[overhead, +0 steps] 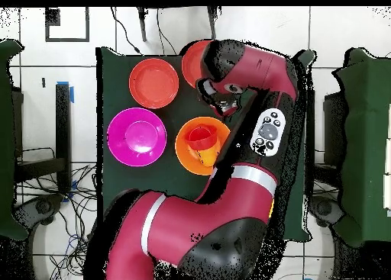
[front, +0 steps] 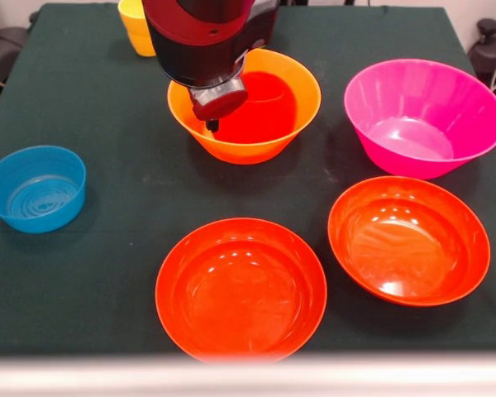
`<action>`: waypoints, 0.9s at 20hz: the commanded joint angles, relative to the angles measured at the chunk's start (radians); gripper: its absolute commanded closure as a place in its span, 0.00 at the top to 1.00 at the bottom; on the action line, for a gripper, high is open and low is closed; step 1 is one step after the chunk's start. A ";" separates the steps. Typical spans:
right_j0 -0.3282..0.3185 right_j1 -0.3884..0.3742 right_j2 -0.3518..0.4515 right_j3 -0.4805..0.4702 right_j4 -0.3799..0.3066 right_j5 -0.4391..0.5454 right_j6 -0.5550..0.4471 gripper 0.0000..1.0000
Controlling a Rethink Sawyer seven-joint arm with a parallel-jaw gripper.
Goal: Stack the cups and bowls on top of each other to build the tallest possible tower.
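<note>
The bench (front: 107,99) wears a dark green cloth. Directly on it rest a small blue bowl (front: 35,188) at the left, two wide red-orange bowls (front: 240,289) (front: 408,240) along the near edge, a magenta-pink bowl (front: 424,117) at the right, a large orange bowl (front: 244,105) mid-far, and a yellow cup (front: 135,26) at the far edge.

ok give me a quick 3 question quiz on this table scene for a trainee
1. True or false: the small blue bowl is stacked inside the magenta-pink bowl.
2. Which bowl does the end effector hang closest to? A) the large orange bowl B) a wide red-orange bowl C) the blue one
3. Fill in: the cup at the table's far edge in the front view, beside the arm, is ____.

Key: 1 false, it stands alone and the pink one is empty; 2 A; 3 yellow.
</note>
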 commanded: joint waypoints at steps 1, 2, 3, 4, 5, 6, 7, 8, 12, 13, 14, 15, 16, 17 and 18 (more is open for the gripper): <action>-0.016 0.021 0.127 0.115 0.012 -0.002 0.022 1.00; -0.018 0.022 0.131 0.117 0.016 -0.001 0.026 1.00; -0.021 0.029 0.143 0.111 0.030 0.005 0.030 1.00; -0.022 0.031 0.145 0.107 0.035 0.015 0.035 1.00; -0.019 0.030 0.149 0.106 0.042 0.023 0.042 1.00; -0.016 0.030 0.153 0.105 0.050 0.032 0.049 1.00; -0.011 0.032 0.159 0.101 0.061 0.035 0.061 1.00; -0.008 0.038 0.159 0.095 0.066 0.037 0.069 1.00; 0.011 0.059 0.162 0.070 0.088 0.032 0.105 1.00; 0.014 0.064 0.161 0.065 0.090 0.037 0.106 1.00; 0.018 0.069 0.161 0.060 0.092 0.041 0.108 1.00; 0.019 0.075 0.160 0.052 0.094 0.050 0.109 1.00; 0.020 0.080 0.159 0.045 0.096 0.060 0.110 1.00; 0.022 0.085 0.157 0.038 0.098 0.069 0.112 1.00; 0.023 0.087 0.158 0.037 0.100 0.077 0.110 1.00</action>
